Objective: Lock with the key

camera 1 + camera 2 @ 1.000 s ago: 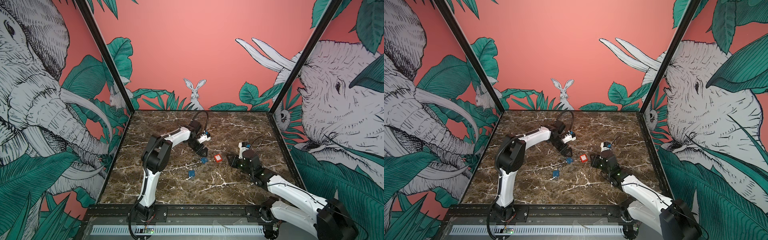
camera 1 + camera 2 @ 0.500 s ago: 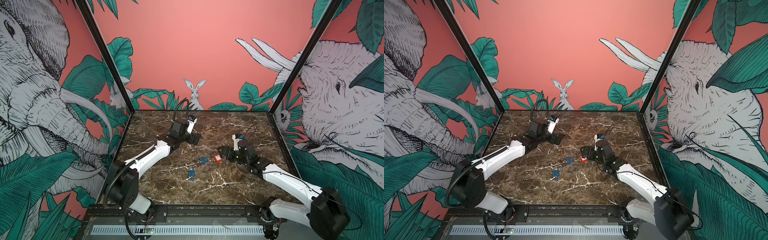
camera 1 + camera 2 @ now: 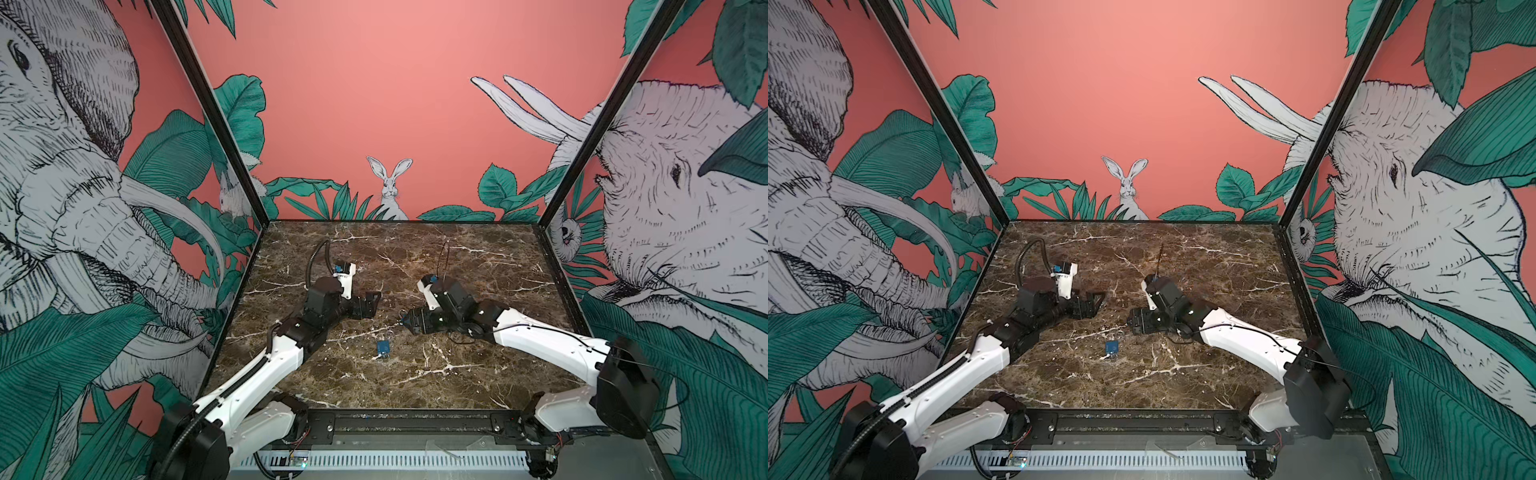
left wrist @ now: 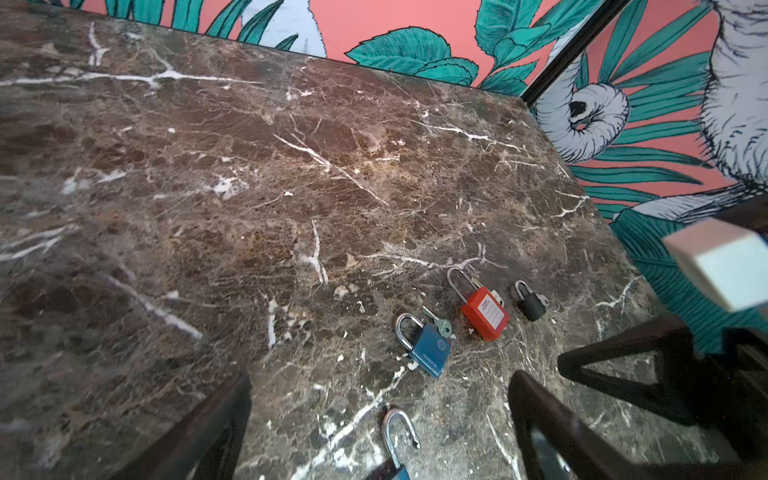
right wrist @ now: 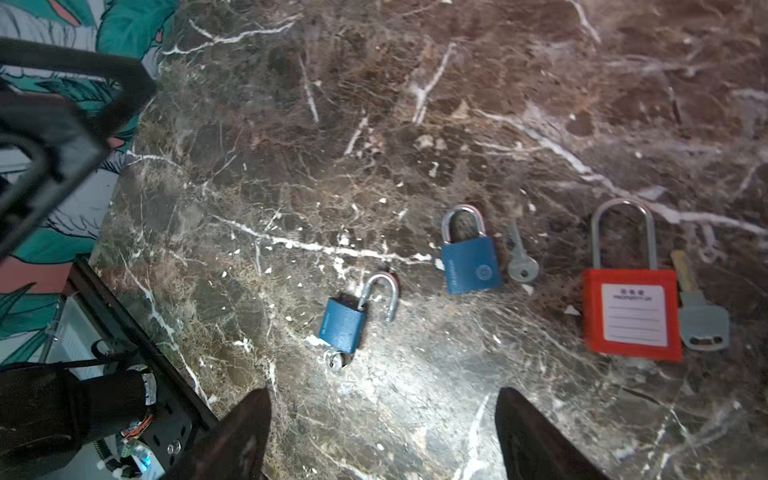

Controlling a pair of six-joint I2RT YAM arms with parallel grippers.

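An open blue padlock (image 5: 345, 322) lies on the marble with its shackle swung out and a key (image 5: 336, 360) in its base. It also shows in both top views (image 3: 382, 348) (image 3: 1111, 348) and in the left wrist view (image 4: 397, 440). My right gripper (image 5: 384, 436) hovers open a little beyond it, low over the marble (image 3: 406, 322). My left gripper (image 4: 378, 436) is open too, with nothing between its fingers, and hangs to the left of the padlocks (image 3: 371, 305).
A shut blue padlock (image 5: 469, 264) with a loose key (image 5: 521, 266) lies beside a red padlock (image 5: 631, 316) with its own key (image 5: 702, 320). A small black padlock (image 4: 532, 305) lies past the red one. Painted walls close in three sides.
My right gripper has opened and moved left over the padlocks, hiding the red one in the top views. The left gripper has drawn back to the left.
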